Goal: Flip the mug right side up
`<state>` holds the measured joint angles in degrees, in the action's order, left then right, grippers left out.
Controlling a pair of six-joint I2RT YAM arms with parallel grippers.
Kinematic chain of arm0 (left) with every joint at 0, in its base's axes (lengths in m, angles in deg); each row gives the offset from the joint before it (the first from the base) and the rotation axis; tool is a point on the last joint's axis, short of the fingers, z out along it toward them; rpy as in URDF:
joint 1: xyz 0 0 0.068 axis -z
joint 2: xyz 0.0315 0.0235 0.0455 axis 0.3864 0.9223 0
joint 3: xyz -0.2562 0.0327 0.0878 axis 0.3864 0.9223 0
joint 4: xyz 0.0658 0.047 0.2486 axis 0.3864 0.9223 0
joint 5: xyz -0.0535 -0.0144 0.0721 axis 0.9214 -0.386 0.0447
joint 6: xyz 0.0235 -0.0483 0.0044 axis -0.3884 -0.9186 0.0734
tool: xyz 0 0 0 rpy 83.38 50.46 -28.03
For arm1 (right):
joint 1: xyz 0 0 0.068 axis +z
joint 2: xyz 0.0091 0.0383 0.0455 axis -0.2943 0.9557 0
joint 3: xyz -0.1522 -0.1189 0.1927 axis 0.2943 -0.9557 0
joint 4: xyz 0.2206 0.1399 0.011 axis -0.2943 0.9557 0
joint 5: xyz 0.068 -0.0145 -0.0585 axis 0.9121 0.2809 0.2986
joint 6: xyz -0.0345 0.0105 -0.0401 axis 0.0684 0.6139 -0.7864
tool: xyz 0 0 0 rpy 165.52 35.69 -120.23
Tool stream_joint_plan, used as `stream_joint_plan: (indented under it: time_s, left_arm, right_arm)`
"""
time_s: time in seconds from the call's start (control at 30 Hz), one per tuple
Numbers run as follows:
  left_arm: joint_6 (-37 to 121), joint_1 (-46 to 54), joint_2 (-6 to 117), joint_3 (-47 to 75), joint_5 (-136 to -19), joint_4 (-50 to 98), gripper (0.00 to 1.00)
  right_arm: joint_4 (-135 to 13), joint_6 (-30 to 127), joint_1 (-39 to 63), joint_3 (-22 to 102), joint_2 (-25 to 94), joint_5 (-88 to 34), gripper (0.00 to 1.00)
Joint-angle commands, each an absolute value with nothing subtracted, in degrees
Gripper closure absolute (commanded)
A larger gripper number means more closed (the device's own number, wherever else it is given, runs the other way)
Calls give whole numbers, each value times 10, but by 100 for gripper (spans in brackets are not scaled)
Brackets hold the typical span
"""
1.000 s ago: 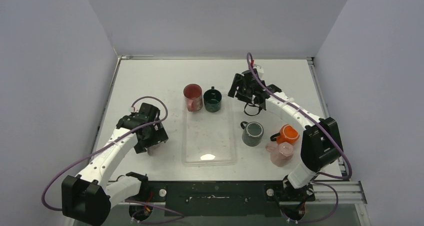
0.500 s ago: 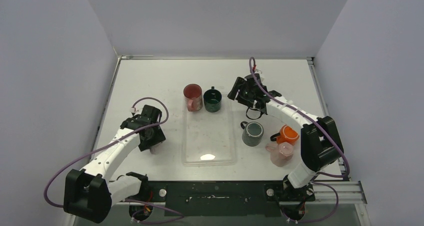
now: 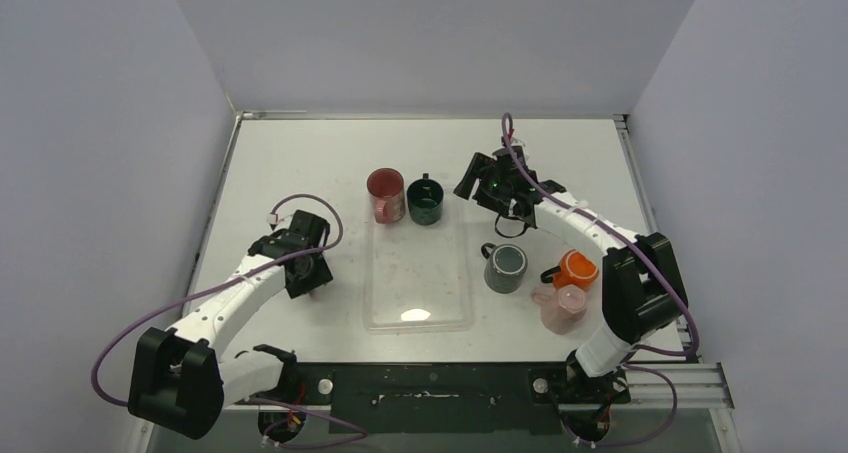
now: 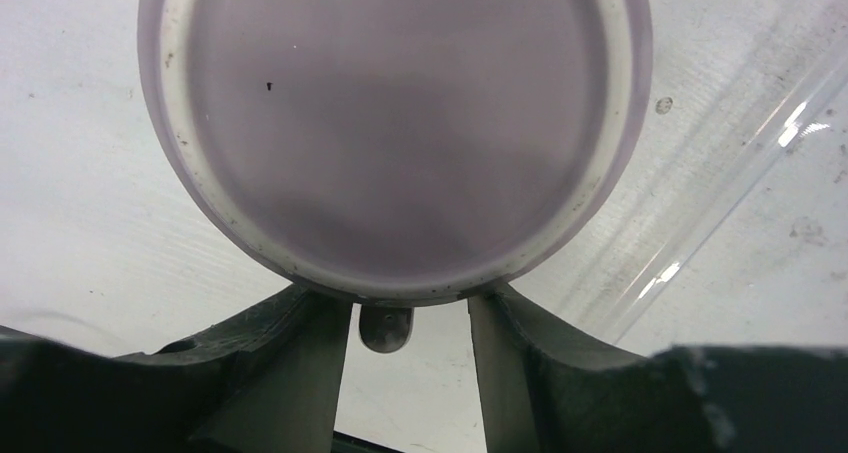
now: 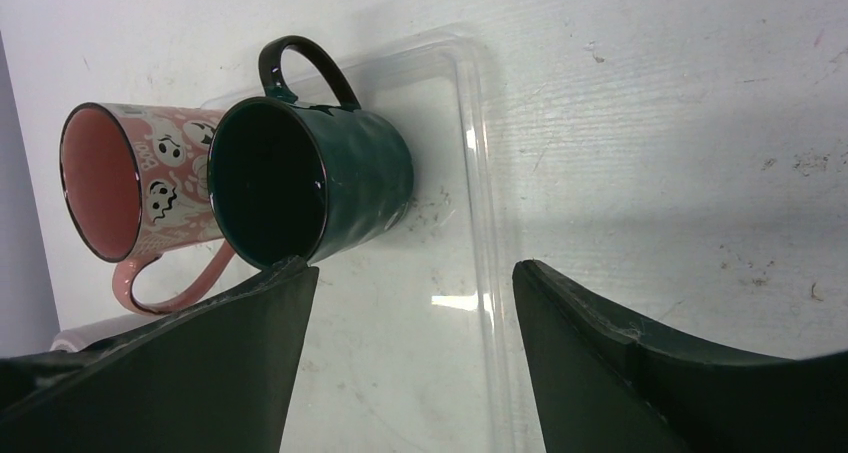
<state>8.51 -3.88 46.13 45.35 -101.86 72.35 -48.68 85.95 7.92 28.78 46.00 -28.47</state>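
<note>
Only the left wrist view shows the mug (image 4: 395,123). It sits upside down on the table, touching the tips of the left gripper (image 4: 408,308), and its flat, pale purple bottom with a white ring faces up. Its top edge is cut off. In the top view the arm hides it.

The fingers stand on each side of a small grey nub (image 4: 385,330). It is too small to tell if this is the handle. There is a gap, so nothing is squeezed.

The right gripper (image 5: 410,273) is spread wide and holds nothing. A green mug (image 5: 330,183) and a pink mug (image 5: 130,178) stand just ahead of it.
</note>
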Motion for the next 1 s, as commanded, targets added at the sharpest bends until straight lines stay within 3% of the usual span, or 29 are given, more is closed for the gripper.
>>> stream_joint_plan:
  time_s: [0.0,0.4,0.5,0.6,0.97]
  left_arm:
    - [62,-26,475,448,-1064,710,56]
    - [12,15,489,464,-1140,688,72]
    - [18,16,494,471,-1133,666,83]
    - [31,15,502,470,-1126,650,100]
    - [72,12,505,380,-1078,654,100]
  right_arm:
    - [-500,861,75,318,436,-271,26]
    - [-463,873,70,333,411,-262,23]
    - [-454,867,69,340,406,-262,20]
    - [-453,864,67,340,397,-254,15]
    - [-542,891,63,308,370,-169,9]
